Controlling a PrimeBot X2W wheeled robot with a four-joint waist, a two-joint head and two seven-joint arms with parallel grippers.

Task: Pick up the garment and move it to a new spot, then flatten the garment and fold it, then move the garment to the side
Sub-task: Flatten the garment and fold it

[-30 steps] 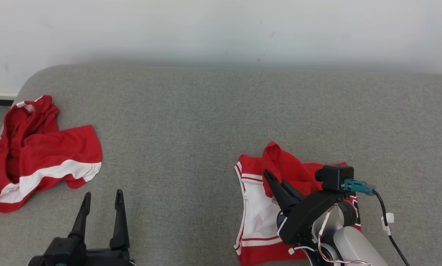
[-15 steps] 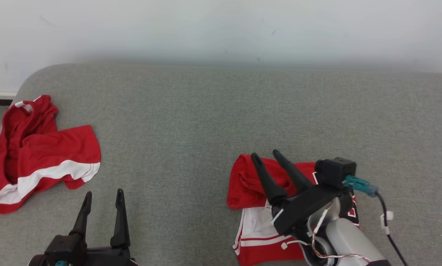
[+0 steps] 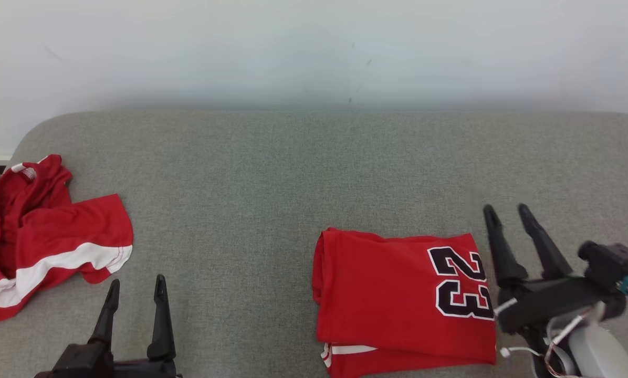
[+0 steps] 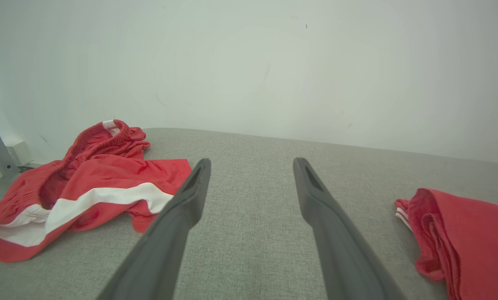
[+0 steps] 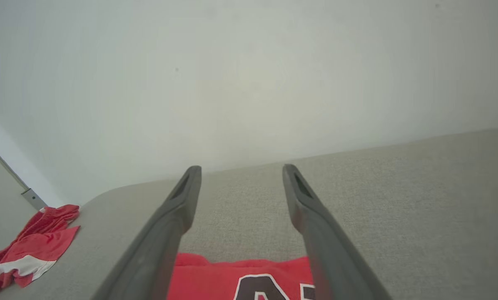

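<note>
- the red jersey (image 3: 398, 294) with a black "23" lay folded into a flat rectangle on the grey fabric surface (image 3: 272, 173), right of centre and near the front edge.
- the right end effector (image 3: 505, 209) was just beside the jersey's right edge, its fingers spread apart and gripping nothing.
- the left end effector (image 3: 137, 281) sat at the lower left, fingers parted and empty, well apart from the jersey.
- a crumpled red and white garment (image 3: 46, 236) lay at the surface's far left, by the rounded corner.
- a pale wall (image 3: 293, 47) stood behind.
</note>
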